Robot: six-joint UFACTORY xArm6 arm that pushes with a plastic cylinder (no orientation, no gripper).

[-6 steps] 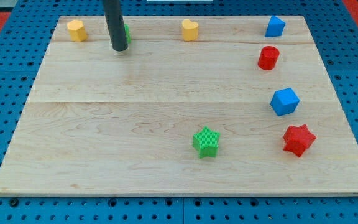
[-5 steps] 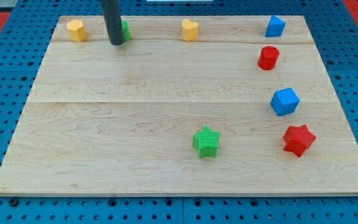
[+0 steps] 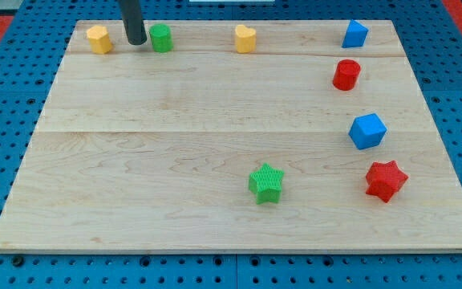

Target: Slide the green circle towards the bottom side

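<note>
The wooden tabletop (image 3: 135, 160) lay over a blue perforated base (image 3: 6, 265). The dark rod entered from the view's top, and my tip (image 3: 135, 42) rested near the top edge, just beside the green circle (image 3: 161, 38) on its left, with a narrow gap apparent between them; whether they touched could not be told for certain. The arm carried no fingers, so no open or closed state applied.

The green circle stood upright in the top row, between the tip and a yellow heart (image 3: 245, 38) farther to the view's right. A yellow block (image 3: 98, 38), roughly hexagonal, sat left of the tip near the top left corner. A blue block (image 3: 355, 34) of angular form occupied the top right corner, with a red cylinder (image 3: 346, 75) just below it. Lower on the right side were a blue cube-like block (image 3: 367, 131) and a red star (image 3: 385, 180). A green star (image 3: 266, 183) lay well apart, towards the bottom centre.
</note>
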